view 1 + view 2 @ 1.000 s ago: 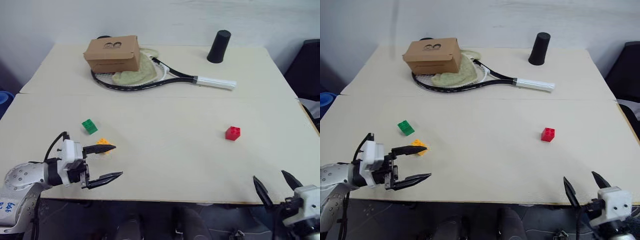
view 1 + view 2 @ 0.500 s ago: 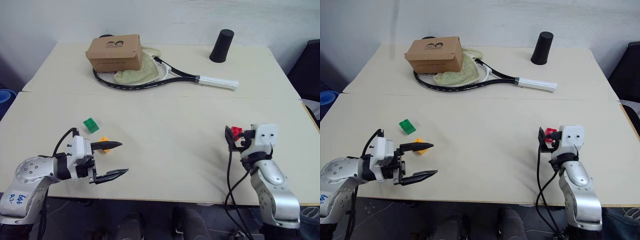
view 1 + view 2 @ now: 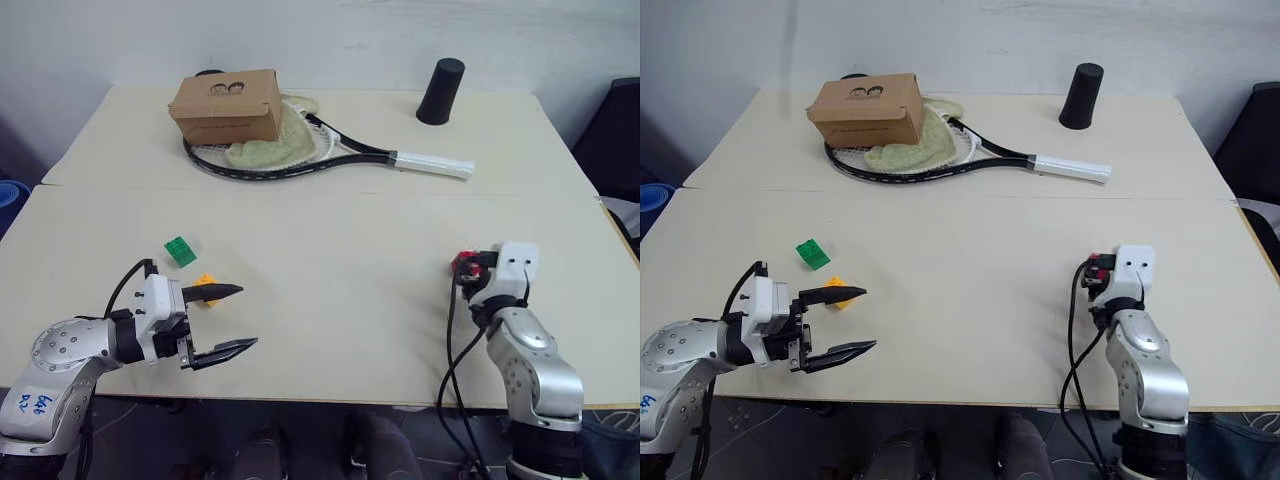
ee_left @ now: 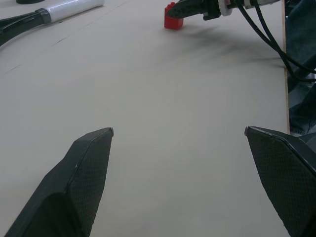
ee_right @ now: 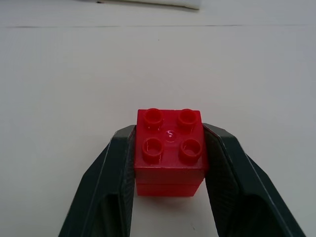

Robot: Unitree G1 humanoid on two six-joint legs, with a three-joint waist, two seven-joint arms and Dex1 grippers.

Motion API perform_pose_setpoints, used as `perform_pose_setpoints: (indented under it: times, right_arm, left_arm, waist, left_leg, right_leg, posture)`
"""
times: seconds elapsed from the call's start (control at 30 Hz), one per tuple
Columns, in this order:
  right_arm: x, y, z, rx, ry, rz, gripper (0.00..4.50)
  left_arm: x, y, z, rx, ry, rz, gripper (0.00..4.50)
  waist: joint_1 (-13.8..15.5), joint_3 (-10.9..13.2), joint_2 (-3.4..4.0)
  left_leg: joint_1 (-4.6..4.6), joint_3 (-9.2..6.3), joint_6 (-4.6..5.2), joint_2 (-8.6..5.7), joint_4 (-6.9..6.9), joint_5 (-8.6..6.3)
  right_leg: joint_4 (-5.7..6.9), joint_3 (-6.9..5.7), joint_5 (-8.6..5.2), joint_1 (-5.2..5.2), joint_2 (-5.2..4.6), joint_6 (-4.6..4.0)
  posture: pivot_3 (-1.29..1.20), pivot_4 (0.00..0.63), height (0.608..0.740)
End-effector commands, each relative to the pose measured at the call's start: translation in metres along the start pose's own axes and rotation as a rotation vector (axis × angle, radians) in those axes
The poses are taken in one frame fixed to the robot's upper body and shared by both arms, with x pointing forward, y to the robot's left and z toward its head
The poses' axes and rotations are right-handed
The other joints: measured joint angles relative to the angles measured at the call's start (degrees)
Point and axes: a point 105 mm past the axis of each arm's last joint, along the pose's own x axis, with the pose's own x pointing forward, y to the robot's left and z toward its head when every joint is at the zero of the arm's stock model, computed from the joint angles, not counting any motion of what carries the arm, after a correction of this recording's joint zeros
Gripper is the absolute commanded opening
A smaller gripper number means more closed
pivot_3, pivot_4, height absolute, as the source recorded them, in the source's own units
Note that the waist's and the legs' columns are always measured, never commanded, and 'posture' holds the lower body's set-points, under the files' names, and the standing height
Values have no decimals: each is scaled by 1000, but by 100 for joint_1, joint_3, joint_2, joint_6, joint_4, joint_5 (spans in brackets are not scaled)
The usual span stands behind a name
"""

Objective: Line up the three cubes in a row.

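The red cube (image 5: 170, 148) sits on the table at the right, clamped between the two fingers of my right gripper (image 5: 170, 131), which is shut on it; the same cube (image 3: 463, 263) shows at the gripper's tip in the head views. At the left lies the green cube (image 3: 180, 251), and just nearer the orange-yellow cube (image 3: 206, 283), partly hidden behind the upper finger of my left gripper (image 3: 248, 316). That gripper hovers open and empty, its body to the left of the orange-yellow cube.
At the back of the table are a brown cardboard box (image 3: 225, 105), a tennis racket (image 3: 330, 155) under a greenish cloth (image 3: 275, 140), and a black cup (image 3: 439, 91). Bare tabletop (image 3: 330, 270) stretches between the two grippers.
My right arm reached forward to the red cube and shut on it. The left arm kept its place, still open.
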Motion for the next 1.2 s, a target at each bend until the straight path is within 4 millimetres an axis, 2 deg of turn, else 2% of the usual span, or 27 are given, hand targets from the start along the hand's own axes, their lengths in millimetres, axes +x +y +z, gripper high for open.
perform_pose_setpoints:
  times: [0.03,0.1,0.13,0.2,0.3,0.4,0.53,0.7,0.97,1.1,1.2]
  right_arm:
    - [-27,58,45,-182,-164,603,1469]
    - [-58,75,37,-392,-145,980,1469]
    - [-66,72,31,-449,-107,1108,1469]
    - [-65,62,24,-505,-39,1211,1469]
    - [-57,56,14,-581,14,1334,1469]
    - [-46,50,0,-612,67,1387,1469]
    - [-34,37,-14,-615,103,1375,1469]
    - [-36,31,-29,-626,128,1403,1469]
    - [-31,25,-25,-636,138,1413,1469]
    - [-28,26,-20,-596,114,1395,2795]
    - [-28,25,-9,-587,54,1363,3840]
  left_arm:
    - [-2,2,11,48,-23,11,4500]
    - [-3,2,10,43,-19,4,4500]
    - [-4,2,8,40,-15,0,4500]
    - [-5,3,6,38,-10,0,4500]
    - [-5,4,6,35,-11,3,4500]
    - [-5,2,6,31,-10,-1,4500]
    - [-6,0,7,32,-8,2,4500]
    - [-9,-1,6,26,-5,19,4500]
    - [-6,-2,4,19,-9,21,4500]
    - [-7,-2,3,18,-9,22,4500]
    - [-10,-1,3,19,-1,35,4500]
  waist:
    - [7,3,5]
    - [16,7,12]
    - [26,5,8]
    - [27,5,-6]
    - [15,12,-21]
    - [8,12,-22]
    - [29,12,-22]
    - [27,13,-21]
    - [25,13,-21]
    - [25,13,-21]
    - [25,13,-21]
  left_leg:
    - [0,0,6,0,-1,-3]
    - [-1,3,19,-4,0,-10]
    - [2,-2,20,-3,-3,-11]
    - [4,-7,17,8,2,-15]
    - [1,-6,17,15,17,-14]
    - [6,7,14,25,21,-13]
    - [5,7,-16,41,22,-1]
    - [3,11,-25,45,29,2]
    - [9,10,-26,46,39,-1]
    - [7,10,-29,47,39,-1]
    - [7,10,-29,47,38,-1]
  right_leg:
    - [0,0,0,0,1,0]
    - [-10,-1,0,0,2,6]
    - [-14,-5,-2,6,5,9]
    - [-31,-10,-1,20,26,10]
    - [-33,-6,6,23,35,12]
    - [-31,2,13,21,39,3]
    - [-29,5,10,16,54,-4]
    - [-29,8,9,16,53,-5]
    - [-15,11,11,18,49,-8]
    - [-15,11,11,16,48,-9]
    - [-14,11,10,14,48,-10]
  posture:
    - [0,150,740]
    - [0,150,740]
    - [0,150,740]
    - [0,150,740]
    - [0,150,740]
    - [0,150,740]
    - [0,150,740]
    - [0,150,740]
    - [0,150,740]
    - [0,150,740]
    - [0,150,740]
